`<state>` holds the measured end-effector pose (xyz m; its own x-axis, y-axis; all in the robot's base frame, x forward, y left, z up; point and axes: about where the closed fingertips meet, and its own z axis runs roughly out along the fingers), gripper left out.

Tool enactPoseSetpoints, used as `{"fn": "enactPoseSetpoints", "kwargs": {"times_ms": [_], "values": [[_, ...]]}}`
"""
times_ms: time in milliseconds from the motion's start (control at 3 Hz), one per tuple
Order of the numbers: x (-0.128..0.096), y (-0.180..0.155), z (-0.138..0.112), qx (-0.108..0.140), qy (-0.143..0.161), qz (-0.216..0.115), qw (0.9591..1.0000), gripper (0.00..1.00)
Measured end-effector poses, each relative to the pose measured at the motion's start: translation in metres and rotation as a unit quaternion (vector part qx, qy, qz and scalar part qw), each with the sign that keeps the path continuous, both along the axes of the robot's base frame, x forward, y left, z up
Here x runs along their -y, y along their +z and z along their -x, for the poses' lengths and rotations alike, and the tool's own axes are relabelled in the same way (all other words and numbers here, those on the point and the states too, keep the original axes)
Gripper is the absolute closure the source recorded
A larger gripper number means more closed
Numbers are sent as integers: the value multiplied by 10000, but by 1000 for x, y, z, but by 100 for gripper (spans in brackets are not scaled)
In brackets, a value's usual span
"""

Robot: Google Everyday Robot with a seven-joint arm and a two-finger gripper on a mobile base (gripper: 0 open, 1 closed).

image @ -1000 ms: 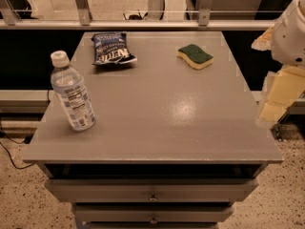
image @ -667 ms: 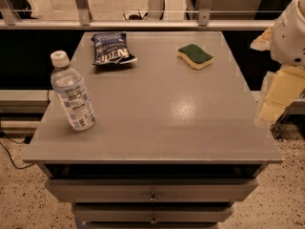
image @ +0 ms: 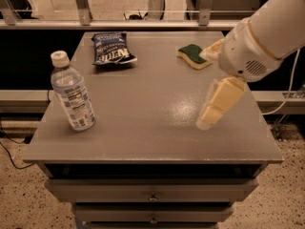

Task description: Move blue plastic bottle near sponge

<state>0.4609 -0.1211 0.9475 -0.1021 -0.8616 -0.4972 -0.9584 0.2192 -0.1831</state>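
Bottle point(image: 72, 98) stands upright near the left edge of the table point(image: 143, 128), far to the left of the gripper point(image: 203, 89) and well apart from it. Its white cap is on and its printed label faces the camera. Nothing touches the bottle.

The sponge point(image: 191, 55) lies green side up at the back right of the table, just behind the gripper. The upper finger point(image: 212, 49) overlaps the sponge's right end in this view, and I cannot tell whether the two touch. Bottle and sponge are well apart, on opposite sides of the table.

The gripper hangs over the right half of the table on a white arm point(image: 267, 32) that comes in from the upper right. Its two cream fingers are spread wide with nothing between them. The lower finger point(image: 220, 101) slants down and to the left, with its tip above the tabletop or on it; which one cannot be told.

A dark blue snack bag point(image: 112, 49) lies flat at the back, left of the gripper and behind it. Drawers point(image: 152, 194) sit under the tabletop, below the gripper.
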Motion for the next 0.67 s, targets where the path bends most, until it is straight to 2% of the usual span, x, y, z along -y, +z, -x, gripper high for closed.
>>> {"fn": "enactPoseSetpoints", "kwargs": {"times_ms": [333, 667], "values": [[-71, -13, -21, 38, 381, -914, 9951, 0], [-138, -23, -35, -17, 664, -1705, 9831, 0]]}}
